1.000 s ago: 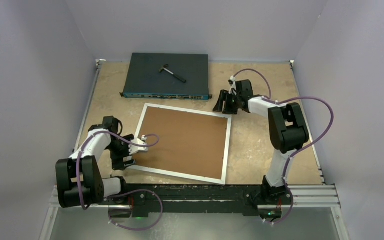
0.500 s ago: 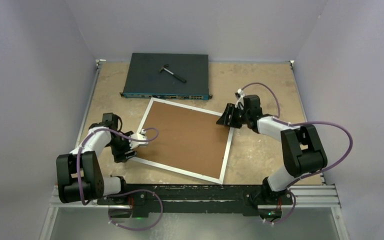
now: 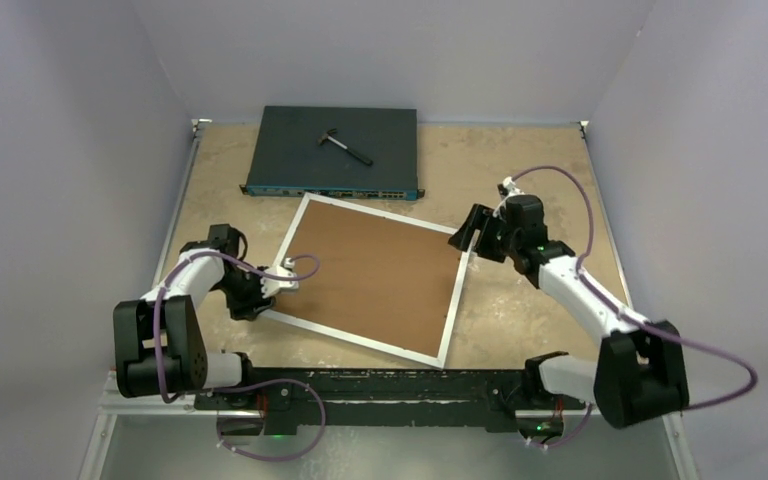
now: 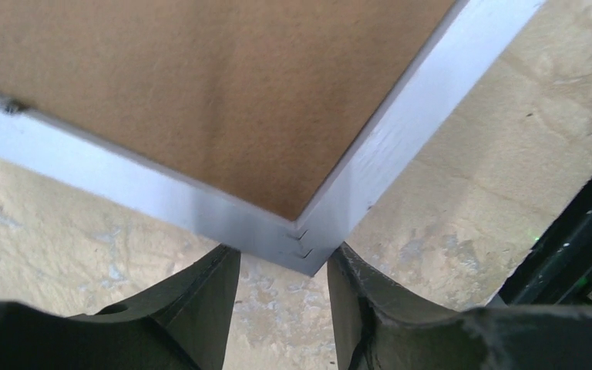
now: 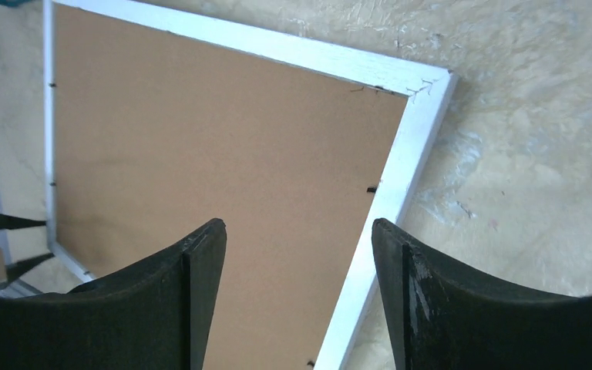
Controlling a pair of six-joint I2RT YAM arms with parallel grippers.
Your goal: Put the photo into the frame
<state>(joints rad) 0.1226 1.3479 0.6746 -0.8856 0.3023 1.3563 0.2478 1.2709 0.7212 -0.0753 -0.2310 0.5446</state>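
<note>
Both grippers are at the frame [image 3: 454,301], which lies face down on the table [image 3: 530,300] with its backing board [image 3: 375,275] in place; no photo is in view. The left gripper [image 4: 284,260] has its jaws parted astride the near-left corner with no clear pinch, and the right gripper [image 5: 297,231] hangs spread over the far-right one. The step looks like steadying the frame, and next the board must come free.

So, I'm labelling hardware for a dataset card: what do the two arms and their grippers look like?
Both arms match: the left arm and right arm have white link shells between chunky black joint housings, with a purple cable looping loosely along each. The left gripper and right gripper each carry two matte black, curved, tapering fingers. No markings are visible.
</note>
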